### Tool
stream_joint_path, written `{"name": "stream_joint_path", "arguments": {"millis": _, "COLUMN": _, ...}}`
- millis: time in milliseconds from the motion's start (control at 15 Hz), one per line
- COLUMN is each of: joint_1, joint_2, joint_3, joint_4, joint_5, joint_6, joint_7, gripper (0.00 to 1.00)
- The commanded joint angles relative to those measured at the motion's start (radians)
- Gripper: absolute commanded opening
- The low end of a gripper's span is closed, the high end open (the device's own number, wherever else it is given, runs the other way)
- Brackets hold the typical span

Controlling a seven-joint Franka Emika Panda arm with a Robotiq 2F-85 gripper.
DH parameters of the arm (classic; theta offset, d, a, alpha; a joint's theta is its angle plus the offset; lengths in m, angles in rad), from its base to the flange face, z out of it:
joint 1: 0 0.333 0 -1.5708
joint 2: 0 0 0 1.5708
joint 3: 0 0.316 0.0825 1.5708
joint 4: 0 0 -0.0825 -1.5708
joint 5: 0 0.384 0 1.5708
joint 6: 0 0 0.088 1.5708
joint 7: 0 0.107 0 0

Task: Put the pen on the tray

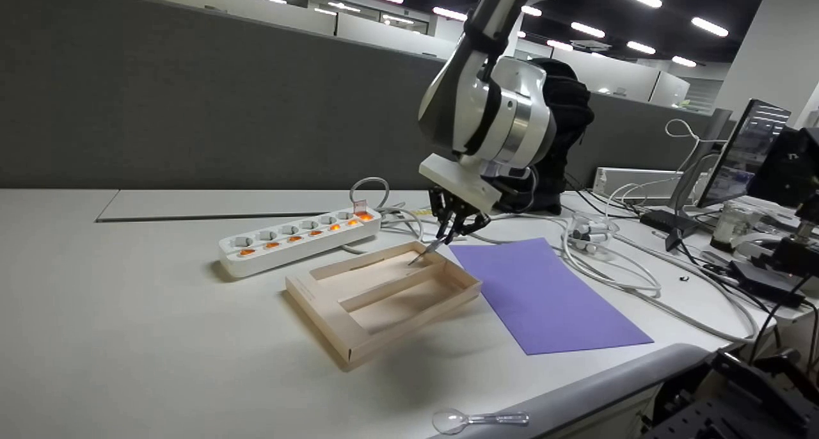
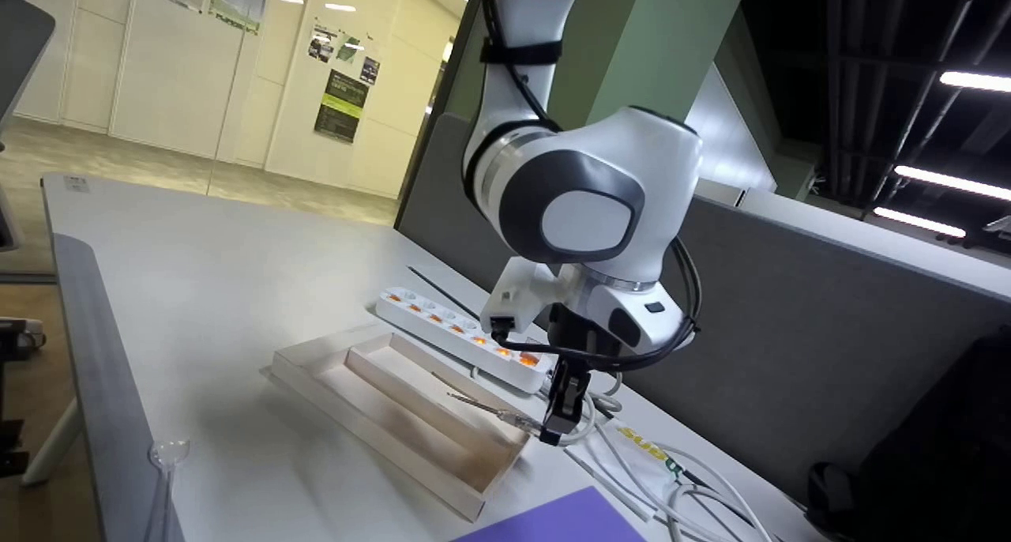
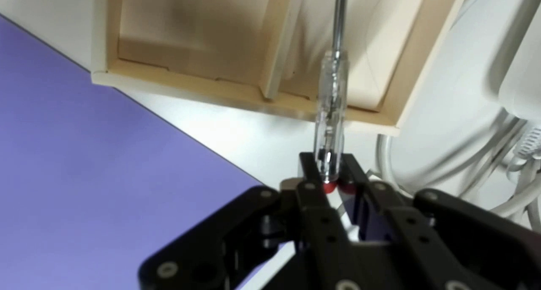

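Pen (image 3: 333, 89) held w/ end effector (image 3: 329, 165) — partly abv tray (image 1: 391, 286).

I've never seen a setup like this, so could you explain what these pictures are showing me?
The white machine is a robot arm. Two pictures come from cameras standing outside it; the wrist view looks down past its black fingers. They grip a clear-handled pen by its red end, and its thin metal end points over a shallow wooden tray. Also on the white desk are a power strip, a purple sheet and, at the edge, a clear spoon.
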Motion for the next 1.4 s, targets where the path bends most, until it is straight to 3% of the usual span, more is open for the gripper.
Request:
{"name": "stream_joint_path", "arguments": {"millis": 0, "joint_1": 0.004, "joint_2": 0.036, "joint_3": -0.009, "joint_4": 0.044, "joint_5": 0.014, "joint_6": 0.008, "joint_7": 0.028, "gripper": 0.04}}
{"name": "stream_joint_path", "arguments": {"millis": 467, "joint_1": -0.005, "joint_2": 0.065, "joint_3": 0.023, "joint_4": 0.081, "joint_5": 0.037, "joint_6": 0.014, "joint_7": 0.024, "gripper": 0.04}}
{"name": "stream_joint_path", "arguments": {"millis": 533, "joint_1": -0.007, "joint_2": 0.066, "joint_3": 0.026, "joint_4": 0.085, "joint_5": 0.039, "joint_6": 0.011, "joint_7": 0.023, "gripper": 0.43}}
{"name": "stream_joint_path", "arguments": {"millis": 667, "joint_1": -0.01, "joint_2": 0.065, "joint_3": 0.032, "joint_4": 0.087, "joint_5": 0.044, "joint_6": 0.009, "joint_7": 0.019, "gripper": 0.48}}
{"name": "stream_joint_path", "arguments": {"millis": 1133, "joint_1": -0.052, "joint_2": 0.035, "joint_3": 0.074, "joint_4": 0.073, "joint_5": 0.074, "joint_6": -0.005, "joint_7": -0.001, "gripper": 0.96}}
{"name": "stream_joint_path", "arguments": {"millis": 1333, "joint_1": -0.102, "joint_2": 0.003, "joint_3": 0.118, "joint_4": 0.054, "joint_5": 0.094, "joint_6": -0.021, "joint_7": -0.025, "gripper": 1.0}}
